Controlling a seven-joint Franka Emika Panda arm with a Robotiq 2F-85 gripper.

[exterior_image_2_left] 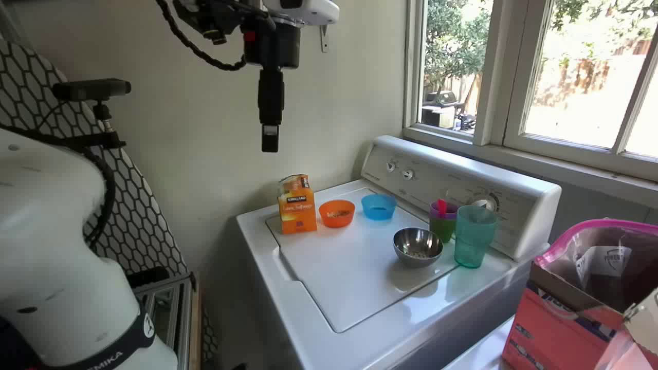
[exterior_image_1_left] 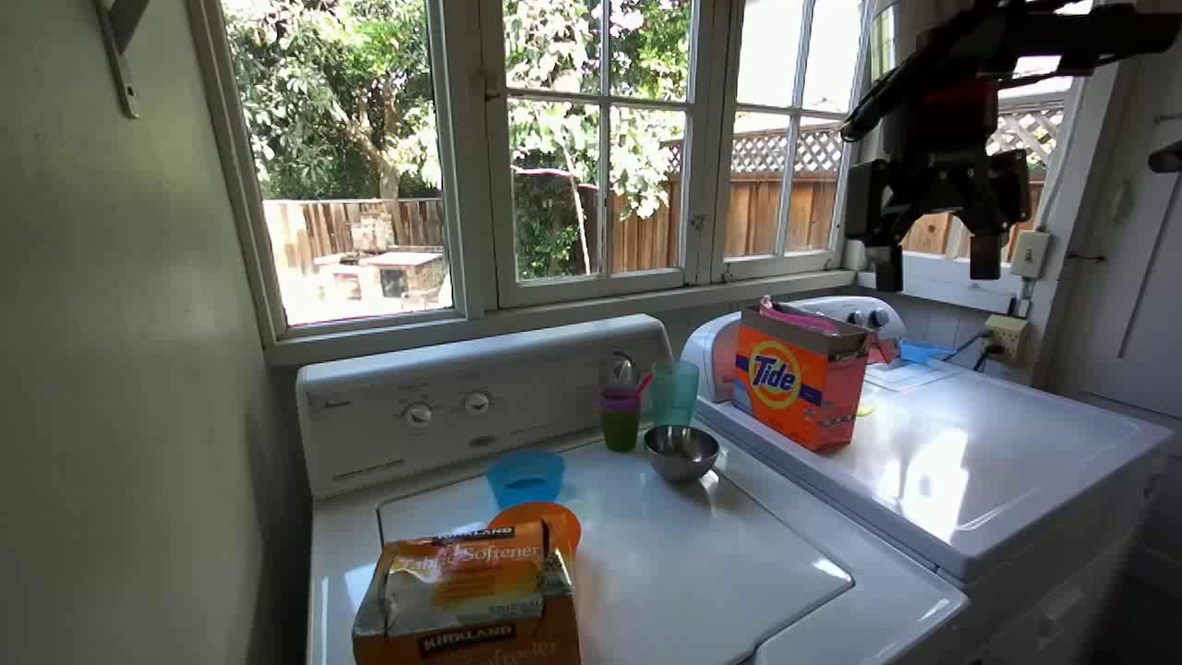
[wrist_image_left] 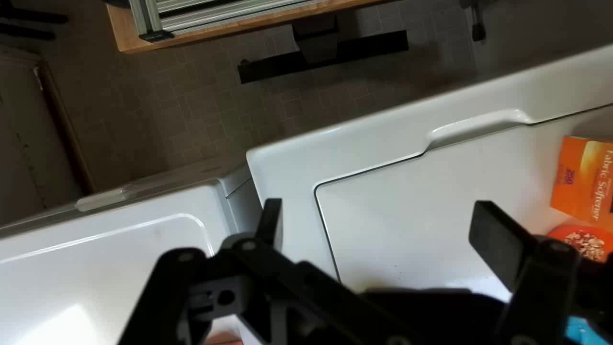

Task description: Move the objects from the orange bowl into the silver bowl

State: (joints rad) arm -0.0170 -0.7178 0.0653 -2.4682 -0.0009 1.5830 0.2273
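Observation:
The orange bowl [exterior_image_2_left: 336, 223] stands on the white washer lid and holds small brownish pieces [wrist_image_left: 585, 244]. In an exterior view the orange bowl [exterior_image_1_left: 552, 519] is partly covered by a box. The silver bowl [exterior_image_2_left: 410, 238], with some small pale bits at its bottom, sits farther along the lid, and the silver bowl [exterior_image_1_left: 681, 469] shows mostly its outer wall elsewhere. It is out of sight in the wrist view. High above the appliances hangs my gripper [exterior_image_1_left: 936, 262], away from both bowls. Its fingers [wrist_image_left: 495, 235] are wide apart, nothing between them.
An orange fabric softener box [exterior_image_2_left: 298, 210] stands beside the orange bowl, with a blue bowl [exterior_image_2_left: 379, 208] on its other side. Near the silver bowl are a teal cup [exterior_image_2_left: 475, 236] and a green-purple cup [exterior_image_2_left: 443, 226]. A Tide box [exterior_image_1_left: 799, 379] rests on the neighbouring machine.

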